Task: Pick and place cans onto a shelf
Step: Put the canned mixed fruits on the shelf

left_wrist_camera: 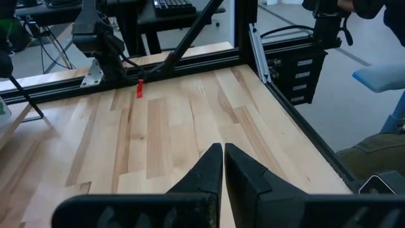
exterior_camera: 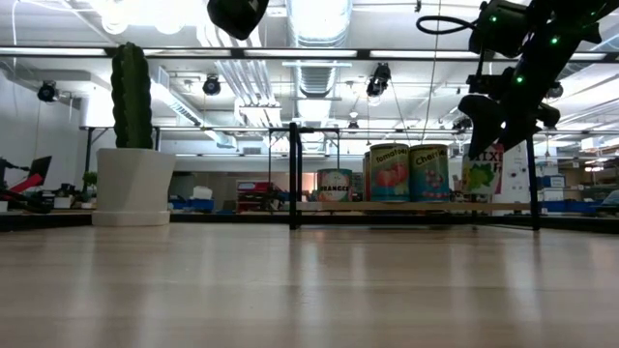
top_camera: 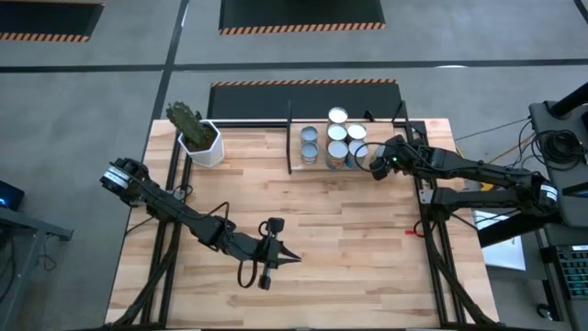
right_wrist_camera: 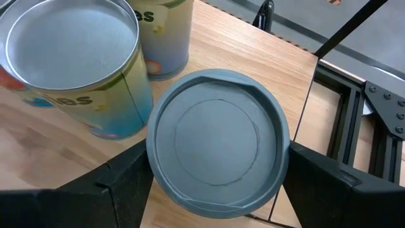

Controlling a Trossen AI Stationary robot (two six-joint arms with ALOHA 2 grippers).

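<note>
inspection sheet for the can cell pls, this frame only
Surface: wood table, bare in the middle.
Job's things: cans clustered on the shelf at the far edge; one more can sits between the right tool's fingers.
Clutter: cactus pot at far left; small red bit near the right edge.
Grippers: left tool shut, well above mid-table; right tool at the shelf's right end, spread around a can.
Cables: loops along the left arm.
Surroundings: person's leg by the table.

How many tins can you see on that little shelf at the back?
8 cans, all on the shelf: two on the left, one at the back, four clustered in the middle, one between the right gripper's fingers. The arm may hide more.
</note>
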